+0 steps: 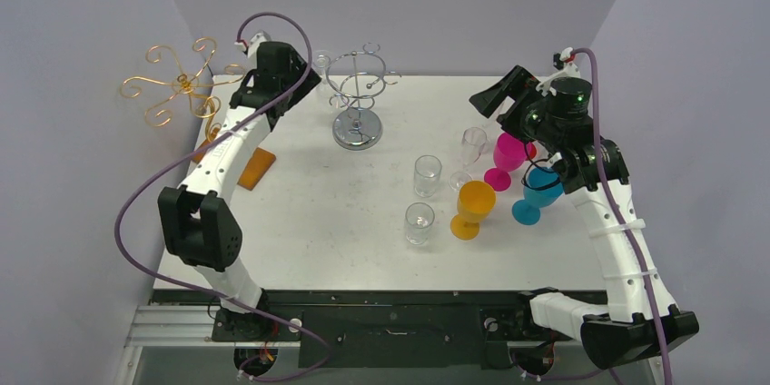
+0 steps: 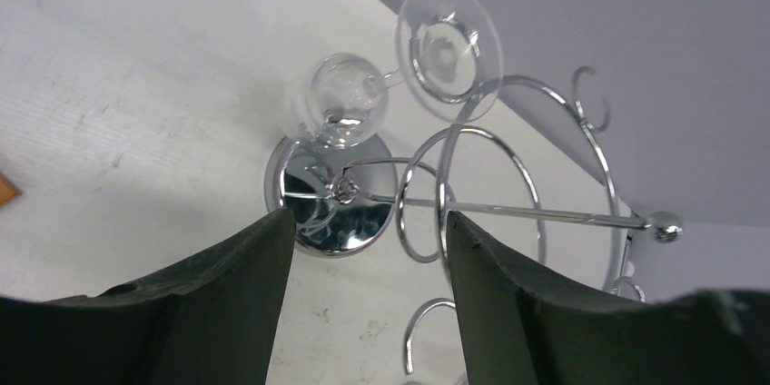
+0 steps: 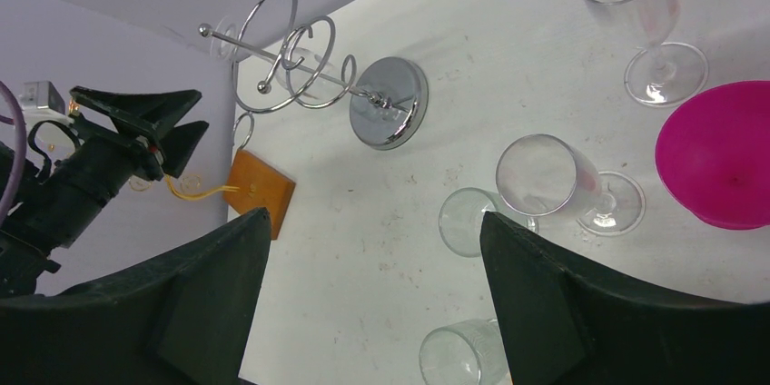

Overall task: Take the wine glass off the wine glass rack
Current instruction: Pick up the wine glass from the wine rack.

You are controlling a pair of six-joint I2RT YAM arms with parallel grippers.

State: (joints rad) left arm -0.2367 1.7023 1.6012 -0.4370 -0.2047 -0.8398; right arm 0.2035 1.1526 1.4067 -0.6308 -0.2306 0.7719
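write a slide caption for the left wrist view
Left hand, open, faces the clear wine glass hanging bowl-down by its foot from the chrome wine glass rack.

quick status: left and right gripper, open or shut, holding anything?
Left gripper: open, empty, wine glass hanging on the rack ahead of it.
Right gripper: open, empty.

Pale lilac walls (image 1: 390, 4) on 3 sides, scuffed white tbl (image 1: 318, 217), soft even light
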